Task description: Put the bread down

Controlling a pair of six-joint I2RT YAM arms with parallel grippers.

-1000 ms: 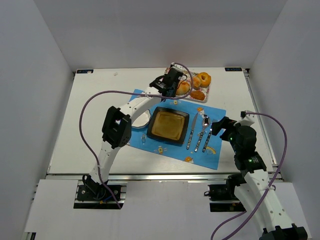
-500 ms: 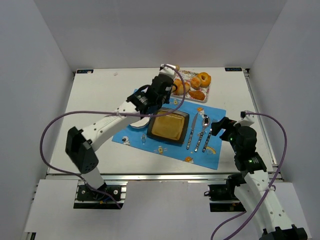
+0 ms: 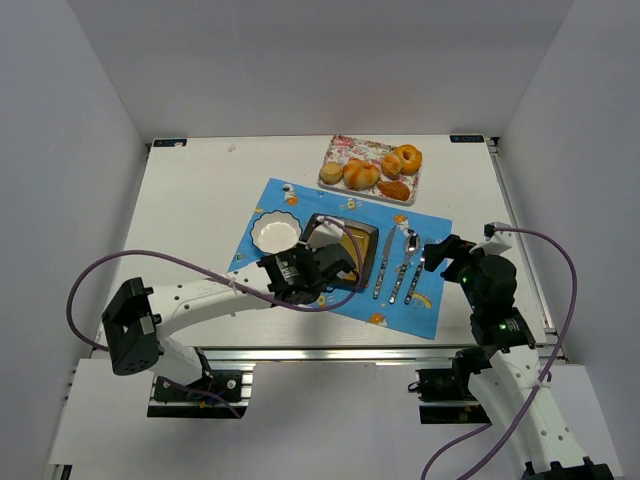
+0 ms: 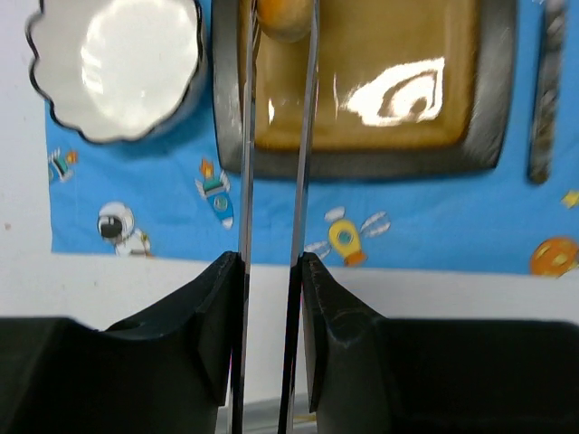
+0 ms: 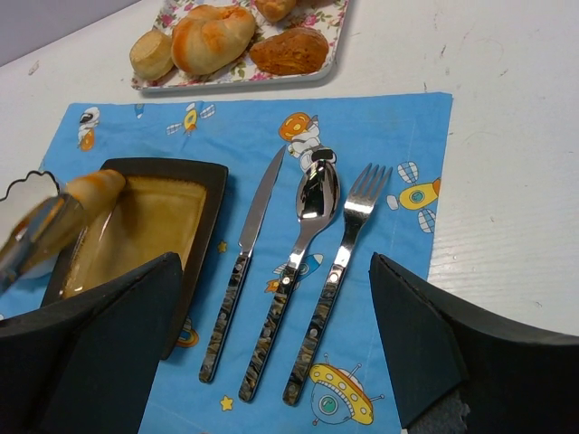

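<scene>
My left gripper (image 4: 271,262) is shut on a pair of metal tongs (image 4: 246,163). The tongs' tips pinch a small golden bread roll (image 4: 285,16) over the far left part of the dark square plate (image 4: 493,81). The right wrist view shows the same roll (image 5: 95,190) at the tong tips, just above the plate's (image 5: 194,172) left side. From above, the left gripper (image 3: 310,270) covers much of the plate (image 3: 368,250). Beside the cutlery, my right gripper (image 5: 274,262) stands open and empty.
A flowered tray (image 3: 340,150) with several bread pieces sits at the back. A white scalloped bowl (image 3: 275,232) stands left of the plate on the blue placemat (image 3: 430,225). Knife (image 5: 240,262), spoon (image 5: 303,235) and fork (image 5: 348,244) lie right of the plate.
The left arm has swung back from the bread tray to the near side of the plate, carrying a roll in the tongs. The right arm has stayed put.
</scene>
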